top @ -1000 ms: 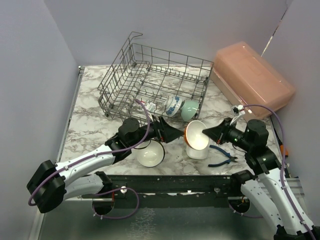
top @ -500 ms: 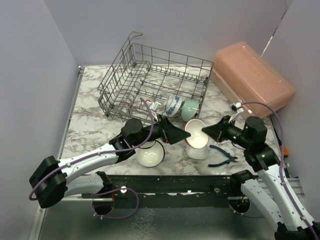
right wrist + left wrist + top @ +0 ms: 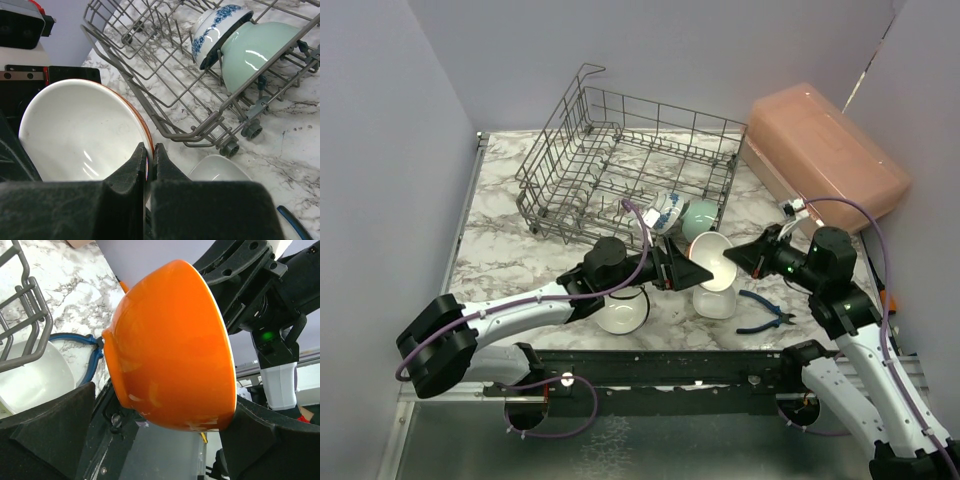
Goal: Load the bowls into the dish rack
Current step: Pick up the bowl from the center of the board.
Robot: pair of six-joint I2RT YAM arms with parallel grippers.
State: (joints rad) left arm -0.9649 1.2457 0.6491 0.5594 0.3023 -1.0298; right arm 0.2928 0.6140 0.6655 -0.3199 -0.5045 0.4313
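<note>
My right gripper is shut on the rim of the orange bowl, white inside, and holds it tilted above the table. My left gripper is open, its fingers on either side of the orange bowl. The grey wire dish rack stands behind. It holds a blue-patterned bowl and a mint green bowl on edge at its near right corner. A white bowl lies under my left arm; another sits below the orange one.
Blue-handled pliers lie on the marble table right of the white bowl; a handle shows in the left wrist view. A pink translucent box stands at the back right. Grey walls close in the left, back and right.
My left arm has reached to the right until its open fingers straddle the orange bowl. My right gripper keeps hold of the bowl, nearly still.
</note>
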